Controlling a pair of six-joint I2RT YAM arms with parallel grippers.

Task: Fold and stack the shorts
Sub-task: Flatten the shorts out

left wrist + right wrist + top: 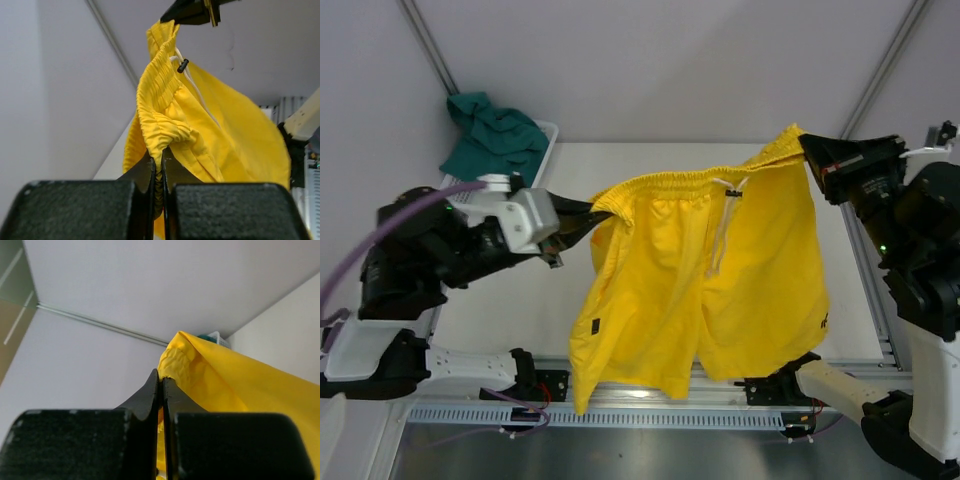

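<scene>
**Black joints, white shells**

Your left arm [430, 255] has black joints, white link shells and a purple cable [410, 210] looping off it. Your right arm [920, 230] matches in colour, with a small green light [882, 248]. Both wrist views show black fingers [142, 175] with grainy bases.

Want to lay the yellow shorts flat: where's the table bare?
The table is bare along the back wall, right of the basket, and beside the left arm. Under the hanging yellow shorts it's hidden; the basket corner is crowded.
</scene>
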